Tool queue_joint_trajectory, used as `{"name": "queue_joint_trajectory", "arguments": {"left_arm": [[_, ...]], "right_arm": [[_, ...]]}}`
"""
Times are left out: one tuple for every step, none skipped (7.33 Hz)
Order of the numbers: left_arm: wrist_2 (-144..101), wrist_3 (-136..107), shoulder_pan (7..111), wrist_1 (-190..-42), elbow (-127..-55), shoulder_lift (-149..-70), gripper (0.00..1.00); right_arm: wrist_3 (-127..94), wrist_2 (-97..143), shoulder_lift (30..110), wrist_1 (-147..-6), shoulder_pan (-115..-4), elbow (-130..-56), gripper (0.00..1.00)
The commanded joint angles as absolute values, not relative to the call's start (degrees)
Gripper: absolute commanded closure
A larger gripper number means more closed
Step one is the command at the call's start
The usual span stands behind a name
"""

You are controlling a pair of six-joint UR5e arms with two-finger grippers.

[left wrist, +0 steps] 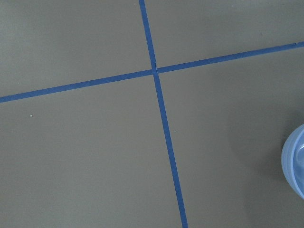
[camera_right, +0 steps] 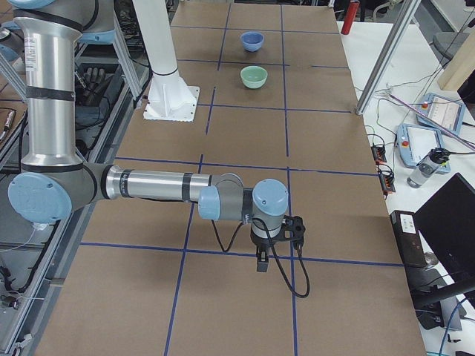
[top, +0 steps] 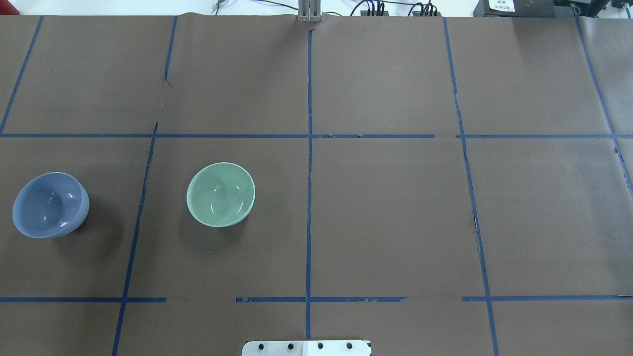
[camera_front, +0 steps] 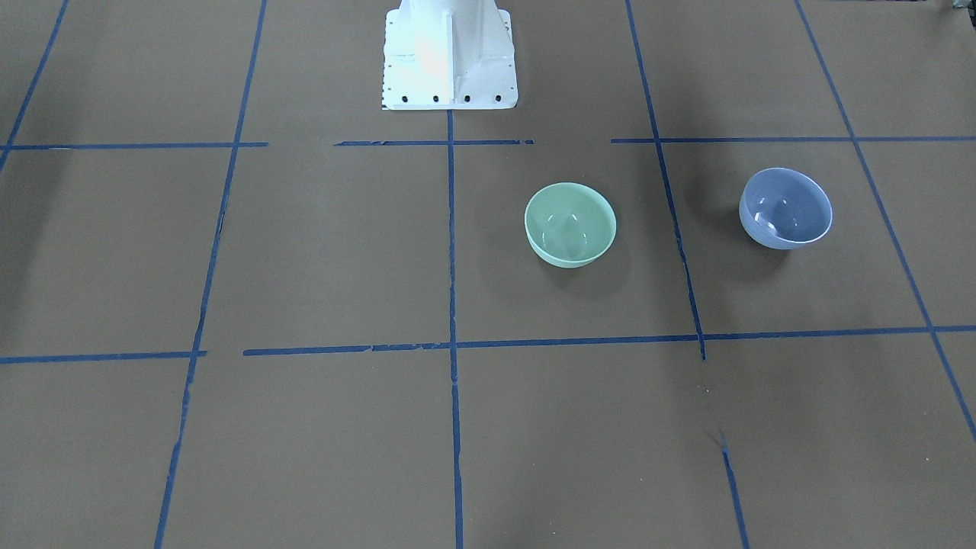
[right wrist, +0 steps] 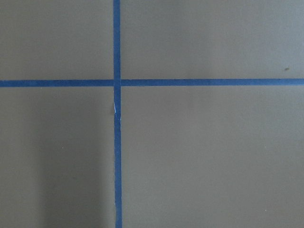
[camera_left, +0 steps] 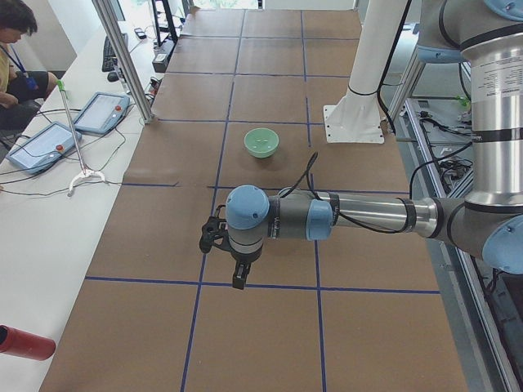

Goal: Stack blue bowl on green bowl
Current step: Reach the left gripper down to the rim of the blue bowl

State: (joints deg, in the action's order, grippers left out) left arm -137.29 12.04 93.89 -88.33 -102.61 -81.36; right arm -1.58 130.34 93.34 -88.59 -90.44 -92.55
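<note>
The table [top: 395,207] has a brown covering gridded with blue tape [top: 309,198]. The left arm [camera_left: 368,216] and the right arm [camera_right: 148,185] each stretch level over it, with the wrist turned downward.

The blue bowl [top: 49,205] is glossy pale periwinkle, plain, with deep rounded sides, and stands mouth up. It is on the table near the left gripper [camera_left: 239,280], and only its rim shows, at the right edge of the left wrist view. From the right gripper [camera_right: 260,265] it lies well apart, at the far end of the table.

The green bowl [top: 220,194] is the same size, glossy pale mint, and also mouth up. It stands between the two grippers, nearer the left one, and apart from the blue bowl, with a tape line between them.

Both grippers hang above bare table, touching and holding nothing. They are seen only from the side, so it cannot be told whether the fingers are apart or together.
</note>
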Motion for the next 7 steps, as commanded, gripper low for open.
{"name": "queue_joint_trajectory", "arguments": {"left_arm": [[-136.9, 12.0, 93.9, -88.3, -103.0, -81.5, 0.00], [-137.3, 12.7, 93.8, -88.5, -102.8, -81.8, 0.00], [-137.3, 12.7, 93.8, -92.6, -103.0, -82.3, 0.00], [-137.4, 12.7, 93.4, -98.0, -102.7, -82.2, 0.00], [-137.5, 9.2, 91.6, -99.3, -102.5, -82.2, 0.00], [-136.8, -1.2, 84.7, -100.6, -102.4, -82.2, 0.00], [-133.7, -10.8, 78.9, -109.2, -102.2, -81.5, 0.00]], "right_arm": [[-1.6, 130.3, 93.3, -88.6, -90.4, -92.5, 0.00], [-1.6, 130.3, 93.3, -88.6, -90.4, -92.5, 0.00], [-1.6, 130.3, 93.3, -88.6, -90.4, -92.5, 0.00], [-1.6, 130.3, 93.3, -88.6, -90.4, -92.5, 0.00], [-1.6, 130.3, 93.3, -88.6, -90.4, -92.5, 0.00], [-1.6, 130.3, 93.3, -88.6, -90.4, -92.5, 0.00], [-1.6, 130.3, 93.3, -88.6, -90.4, -92.5, 0.00]]}}
